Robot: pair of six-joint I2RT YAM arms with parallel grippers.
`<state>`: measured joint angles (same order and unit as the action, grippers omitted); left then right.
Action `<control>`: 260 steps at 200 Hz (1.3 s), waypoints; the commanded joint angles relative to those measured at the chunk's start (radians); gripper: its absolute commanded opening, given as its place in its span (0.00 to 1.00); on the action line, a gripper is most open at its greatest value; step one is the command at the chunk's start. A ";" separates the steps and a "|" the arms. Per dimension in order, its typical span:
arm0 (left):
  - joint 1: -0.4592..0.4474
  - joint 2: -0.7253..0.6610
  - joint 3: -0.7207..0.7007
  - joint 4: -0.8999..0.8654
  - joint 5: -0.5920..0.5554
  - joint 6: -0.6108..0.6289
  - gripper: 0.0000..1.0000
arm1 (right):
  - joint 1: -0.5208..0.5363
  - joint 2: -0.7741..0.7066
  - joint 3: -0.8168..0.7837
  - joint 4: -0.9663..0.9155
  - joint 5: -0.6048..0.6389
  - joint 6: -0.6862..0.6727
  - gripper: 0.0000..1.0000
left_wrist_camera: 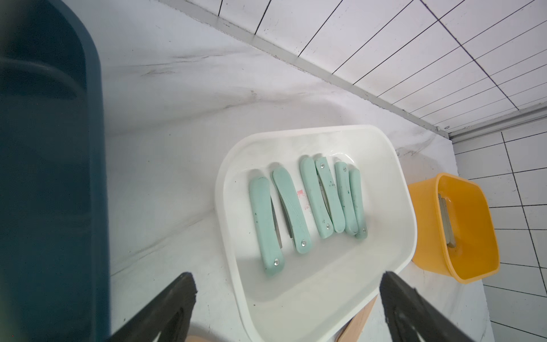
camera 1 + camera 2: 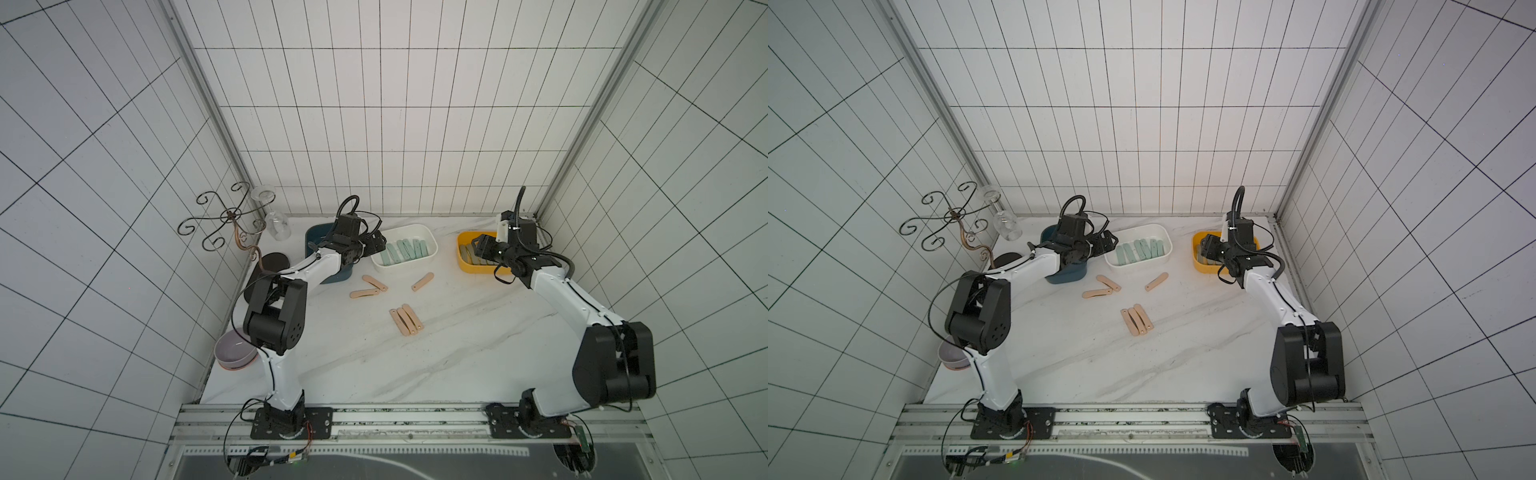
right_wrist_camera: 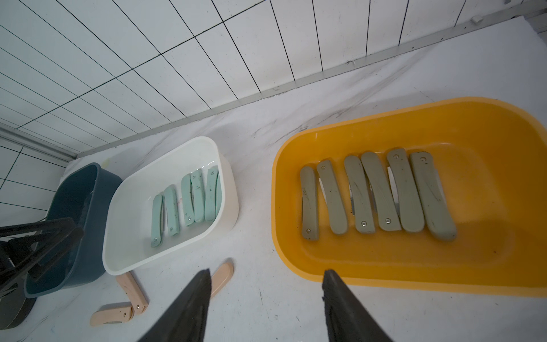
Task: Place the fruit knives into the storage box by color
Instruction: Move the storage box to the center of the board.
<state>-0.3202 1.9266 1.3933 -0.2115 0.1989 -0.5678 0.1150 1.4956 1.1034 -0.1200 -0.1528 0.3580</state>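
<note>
Several peach-pink fruit knives lie loose on the marble table: two crossed [image 2: 370,288], one alone [image 2: 423,281], three side by side [image 2: 405,319]. Several mint-green knives [image 1: 313,198] lie in the white storage box [image 2: 409,227]. Olive-grey knives [image 3: 379,192] lie in the yellow box [image 3: 414,272]. A dark blue box [image 2: 316,237] stands left of the white one, partly hidden by my left arm. My left gripper [image 1: 287,277] hovers open over the white box's near-left end [image 2: 376,243]. My right gripper [image 3: 266,272] is open and empty, above the yellow box's front-left edge [image 2: 478,247].
A wire glass rack [image 2: 226,218] with a hanging wine glass [image 2: 276,224] stands at the back left corner. A black round disc [image 2: 274,262] and stacked bowls [image 2: 235,353] sit along the left edge. Walls close in behind the boxes.
</note>
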 commanded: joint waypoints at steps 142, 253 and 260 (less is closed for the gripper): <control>-0.067 0.272 0.320 -0.092 0.006 0.003 0.97 | -0.018 -0.074 -0.101 -0.010 -0.010 0.042 0.62; -0.127 0.414 0.527 -0.106 0.040 -0.030 0.97 | -0.018 -0.082 -0.122 -0.018 -0.005 0.042 0.62; -0.128 0.413 0.533 -0.110 0.042 -0.028 0.97 | -0.018 -0.084 -0.120 -0.019 -0.005 0.042 0.62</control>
<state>-0.4400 2.3104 1.8721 -0.3187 0.2214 -0.5865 0.1089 1.4433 1.0336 -0.1238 -0.1589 0.3996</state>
